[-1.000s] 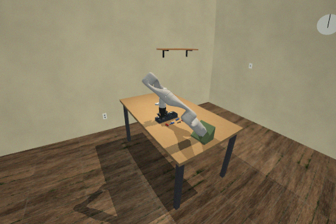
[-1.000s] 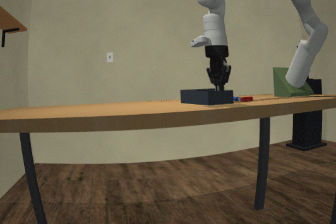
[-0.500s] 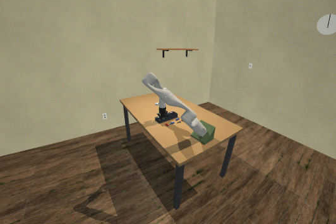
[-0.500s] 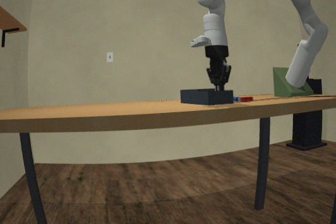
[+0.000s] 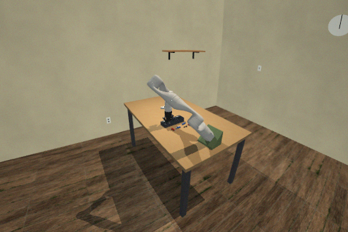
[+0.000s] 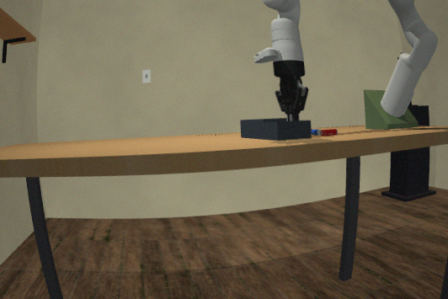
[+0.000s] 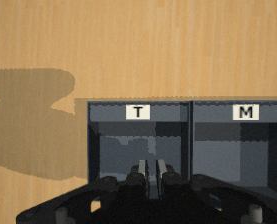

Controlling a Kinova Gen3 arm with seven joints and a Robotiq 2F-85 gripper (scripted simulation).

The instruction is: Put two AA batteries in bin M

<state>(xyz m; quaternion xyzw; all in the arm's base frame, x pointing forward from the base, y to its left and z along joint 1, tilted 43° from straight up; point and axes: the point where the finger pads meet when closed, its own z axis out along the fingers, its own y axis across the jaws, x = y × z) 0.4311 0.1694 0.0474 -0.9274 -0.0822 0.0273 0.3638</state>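
A dark bin block (image 6: 275, 129) stands on the wooden table; it also shows in the top view (image 5: 172, 121). In the wrist view its compartment marked T (image 7: 138, 145) lies to the left of the compartment marked M (image 7: 239, 145). My gripper (image 7: 151, 170) points straight down with its fingers nearly together and nothing visible between them. Its tips (image 6: 290, 117) sit at the top edge of the bin block, over compartment T. Small blue and red cylinders (image 6: 324, 132) lie on the table just right of the bins; they also show in the top view (image 5: 179, 127).
A green wedge (image 6: 385, 111) stands on the table at the arm's base, to the right of the bins, and also shows in the top view (image 5: 212, 137). The table's edge runs in front of the bins.
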